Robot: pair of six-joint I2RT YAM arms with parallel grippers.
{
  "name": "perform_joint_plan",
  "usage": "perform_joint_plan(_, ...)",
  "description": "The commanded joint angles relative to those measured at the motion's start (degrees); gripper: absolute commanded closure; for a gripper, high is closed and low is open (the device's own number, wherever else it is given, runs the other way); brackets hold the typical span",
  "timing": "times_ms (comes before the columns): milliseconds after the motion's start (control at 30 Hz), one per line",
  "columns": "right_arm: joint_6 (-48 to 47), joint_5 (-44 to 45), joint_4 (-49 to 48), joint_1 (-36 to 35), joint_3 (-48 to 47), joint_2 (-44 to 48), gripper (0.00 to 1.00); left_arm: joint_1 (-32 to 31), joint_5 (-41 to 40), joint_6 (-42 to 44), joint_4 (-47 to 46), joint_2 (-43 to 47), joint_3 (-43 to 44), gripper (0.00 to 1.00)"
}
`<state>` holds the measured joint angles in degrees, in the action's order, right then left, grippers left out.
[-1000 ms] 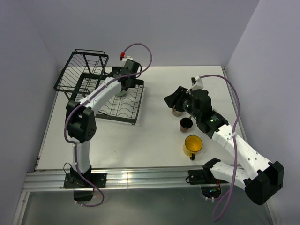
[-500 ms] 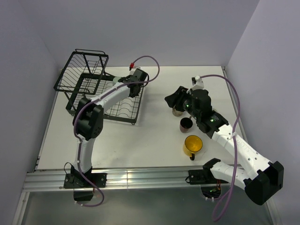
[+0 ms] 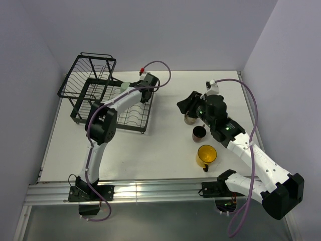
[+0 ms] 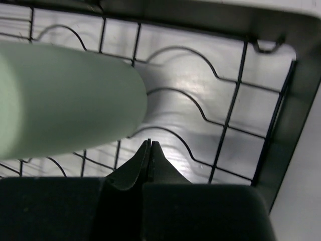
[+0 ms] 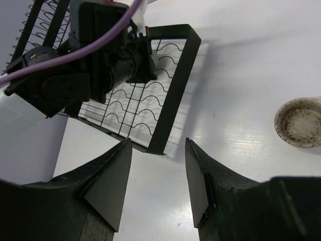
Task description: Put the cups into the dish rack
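Left end effector (image 4: 149, 146) is fully closed, fingertips pressed together with nothing between them. It's over the flat slotted tray of the dish rack (image 3: 88, 79), at the tray's far right corner. Pale green tumbler (image 4: 65, 100) is inside that tray section, over the curved slot wires and just beside the closed fingers, not gripped; can't tell exactly how it seats on the wires. Right end effector (image 5: 156, 173) is open and empty, above bare tabletop (image 3: 165, 145) right of the rack. Beige speckled cup (image 5: 300, 122) is upright on the tabletop just next to it, untouched. Dark brown mug (image 3: 199, 133) and yellow mug (image 3: 206, 155) are also on the tabletop, nearer the arm bases, well apart from the rack.
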<state>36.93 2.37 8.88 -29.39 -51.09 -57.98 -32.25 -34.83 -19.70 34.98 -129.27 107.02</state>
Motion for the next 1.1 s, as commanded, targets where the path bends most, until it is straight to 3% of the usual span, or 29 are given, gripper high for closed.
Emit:
perform_joint_plan(0,-1.1,1.4,-0.4,-0.3,-1.8,1.0,0.46,1.8,-0.4,2.3,-3.9,-0.7,3.2,1.0)
perform_joint_plan(1067,-1.5,2.5,-2.5,-0.2,0.5,0.3,0.46,8.4,-1.5,6.4,-2.8,-7.4,11.2,1.0)
